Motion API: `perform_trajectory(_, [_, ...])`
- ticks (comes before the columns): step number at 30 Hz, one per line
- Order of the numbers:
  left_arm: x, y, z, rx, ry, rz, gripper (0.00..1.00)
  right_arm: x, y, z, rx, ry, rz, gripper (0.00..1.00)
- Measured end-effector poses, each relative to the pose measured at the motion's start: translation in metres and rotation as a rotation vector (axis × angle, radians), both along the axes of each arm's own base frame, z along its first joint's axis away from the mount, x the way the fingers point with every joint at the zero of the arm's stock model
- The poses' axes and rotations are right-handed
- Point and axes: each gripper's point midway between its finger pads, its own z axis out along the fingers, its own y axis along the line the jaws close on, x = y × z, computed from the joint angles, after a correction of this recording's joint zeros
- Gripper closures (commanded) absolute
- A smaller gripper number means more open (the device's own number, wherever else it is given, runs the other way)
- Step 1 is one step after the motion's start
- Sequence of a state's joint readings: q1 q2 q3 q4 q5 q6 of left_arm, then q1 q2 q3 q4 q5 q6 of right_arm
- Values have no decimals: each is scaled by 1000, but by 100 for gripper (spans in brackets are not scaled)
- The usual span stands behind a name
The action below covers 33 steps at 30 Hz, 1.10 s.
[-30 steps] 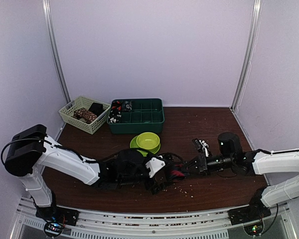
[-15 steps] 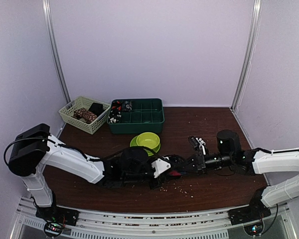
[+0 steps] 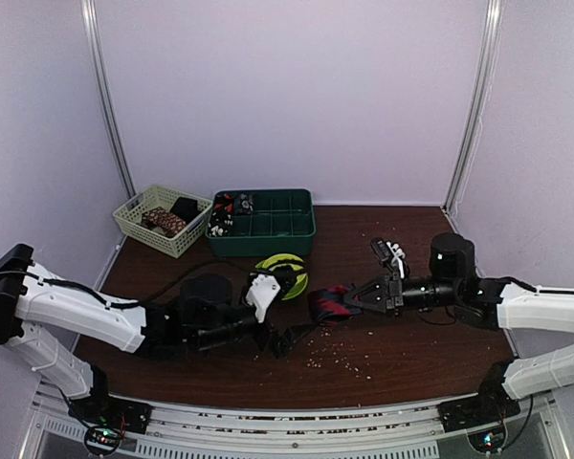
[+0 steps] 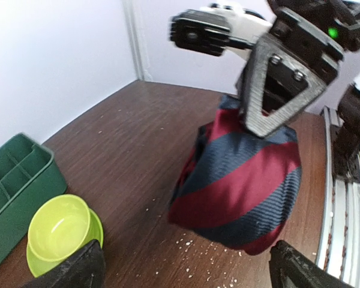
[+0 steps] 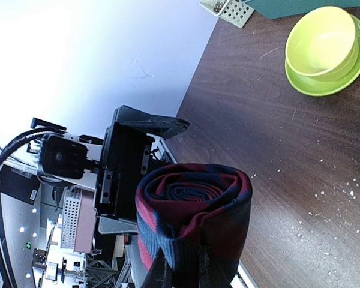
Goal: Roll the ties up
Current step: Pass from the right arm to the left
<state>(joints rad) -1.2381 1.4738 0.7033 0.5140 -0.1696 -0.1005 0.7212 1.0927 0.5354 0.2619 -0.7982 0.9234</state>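
A rolled tie (image 3: 327, 304) with red and navy diagonal stripes is held well above the brown table. My right gripper (image 3: 349, 298) is shut on it from the right. In the right wrist view the roll's spiral end (image 5: 192, 210) faces the camera and hides most of my right gripper (image 5: 183, 273). In the left wrist view the roll (image 4: 240, 192) hangs from the right gripper's fingers (image 4: 276, 90). My left gripper (image 3: 289, 337) is open and empty, well above the table to the left of the roll. Its fingertips (image 4: 78, 270) stand far apart at the bottom corners.
A lime-green bowl on a plate (image 3: 285, 273) sits behind the left wrist; it also shows in both wrist views (image 4: 57, 228) (image 5: 321, 42). A dark green divided tray (image 3: 263, 222) and a pale basket (image 3: 161, 220) with rolled fabric stand at the back left. White crumbs (image 3: 340, 354) lie near the front.
My left gripper has risen and drawn back to the left. My right gripper has lifted the rolled tie and carried it slightly back.
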Motion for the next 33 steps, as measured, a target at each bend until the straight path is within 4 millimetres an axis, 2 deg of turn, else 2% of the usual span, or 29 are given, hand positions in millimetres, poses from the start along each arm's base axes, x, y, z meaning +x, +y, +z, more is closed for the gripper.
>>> perform_trajectory(4, [17, 17, 13, -53, 102, 154, 2, 10, -5, 5, 13, -17, -39, 100])
perform_trajectory(8, [23, 31, 23, -105, 216, 211, 2, 17, -6, 12, 32, -35, -63, 100])
perform_trajectory(14, [20, 39, 74, -291, 317, 104, 2, 23, -1, 34, 88, -73, -68, 100])
perform_trajectory(19, [19, 34, 88, -375, 439, 14, 2, 25, 3, 56, 158, -104, -64, 100])
perform_trajectory(24, [14, 21, 96, -430, 542, -57, 2, 25, 8, 68, 198, -116, -46, 100])
perform_trajectory(29, [11, 10, 112, -500, 603, -111, 2, 22, 17, 79, 226, -130, -17, 100])
perform_trajectory(33, [12, 3, 113, -519, 646, -122, 2, 17, 25, 89, 245, -141, 14, 100])
